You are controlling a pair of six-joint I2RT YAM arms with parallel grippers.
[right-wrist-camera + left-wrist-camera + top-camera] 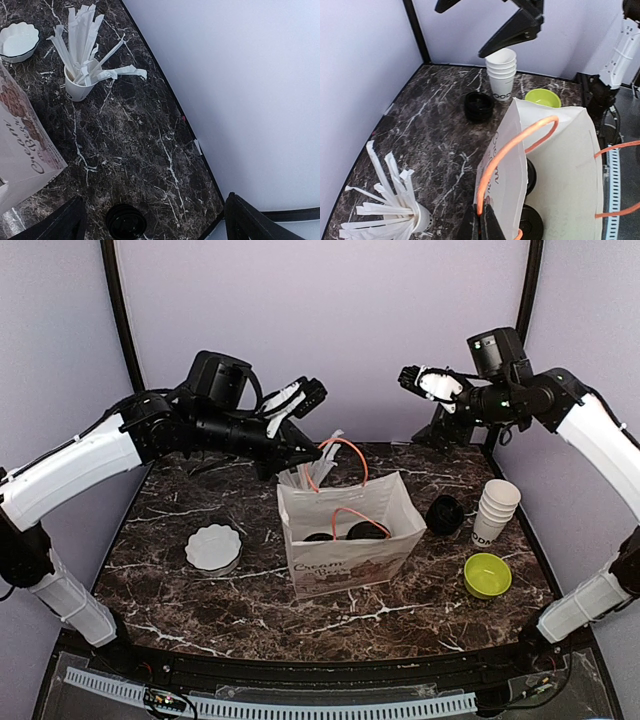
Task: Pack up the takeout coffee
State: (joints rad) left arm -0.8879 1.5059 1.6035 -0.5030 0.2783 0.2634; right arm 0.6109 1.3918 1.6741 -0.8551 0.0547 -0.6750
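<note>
The takeout coffee shows as two black lids [367, 531] side by side inside the white paper bag [345, 560] at the middle of the table. In the left wrist view the lids [532, 223] sit low in the bag [560, 165]. My left gripper [482, 222] is shut on the bag's far orange handle [512, 145] and holds the loop up above the bag's back left corner [315, 455]. My right gripper [425, 405] hangs high at the back right, open and holding nothing, well apart from the bag.
A cup of wrapped straws [80, 85] stands behind the bag. Right of the bag are a stack of black lids [445, 513], a stack of lidless white cups [495, 510] and a green bowl [487, 575]. A white fluted bowl [213, 548] sits on the left.
</note>
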